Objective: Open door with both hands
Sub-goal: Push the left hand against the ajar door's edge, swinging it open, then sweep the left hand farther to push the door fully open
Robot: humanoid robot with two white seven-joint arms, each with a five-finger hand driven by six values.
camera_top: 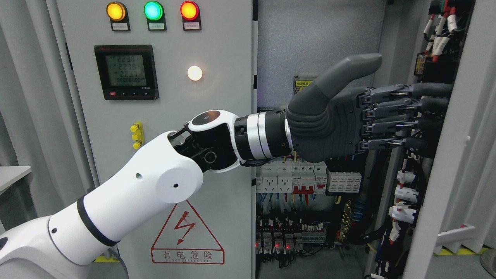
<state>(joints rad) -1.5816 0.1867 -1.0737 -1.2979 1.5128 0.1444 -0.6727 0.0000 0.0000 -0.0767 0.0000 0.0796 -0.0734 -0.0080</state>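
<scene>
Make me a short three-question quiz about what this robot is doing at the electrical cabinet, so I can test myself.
1. True or false: the right cabinet door is already swung open, showing the circuit breakers.
2. Which arm's hand reaches the open door: A) left, B) right?
3. What colour is the middle indicator lamp on the closed left door?

Key
1. True.
2. A: the arm enters from the lower left and reaches across, fingers extended against the door's inner side, thumb raised.
3. Green, between a yellow and a red one.
</scene>
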